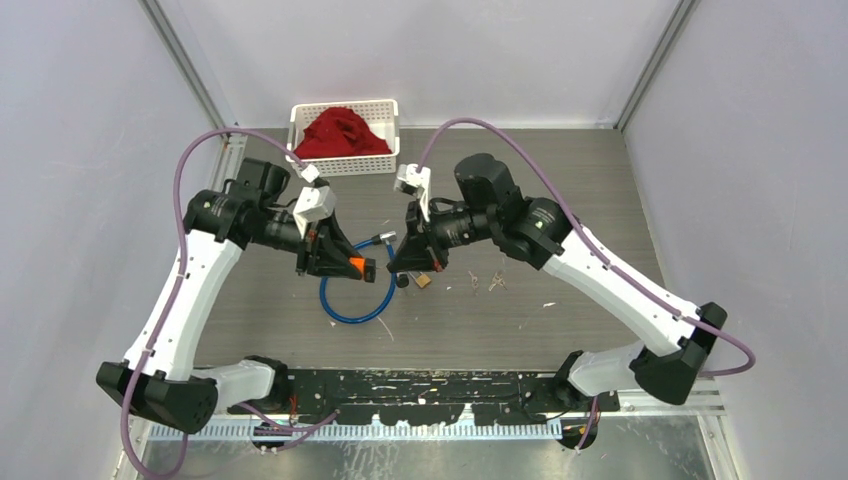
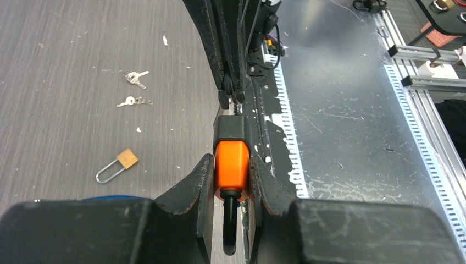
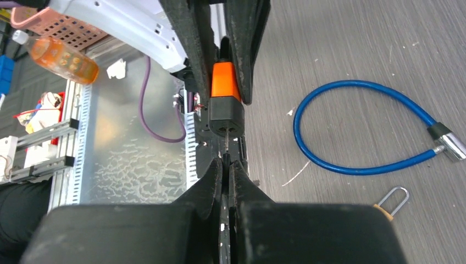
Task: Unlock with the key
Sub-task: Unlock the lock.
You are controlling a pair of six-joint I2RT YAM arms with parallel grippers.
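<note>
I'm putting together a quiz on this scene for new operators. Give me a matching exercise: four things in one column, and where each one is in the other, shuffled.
Things:
1. lock
2. key
3. padlock
4. cloth

Places:
A. in the basket
B. pinched in the right end effector
C. lying on the table
D. held in the left end effector

Pairs: 1-D, 2-B, 3-C, 4-A
</note>
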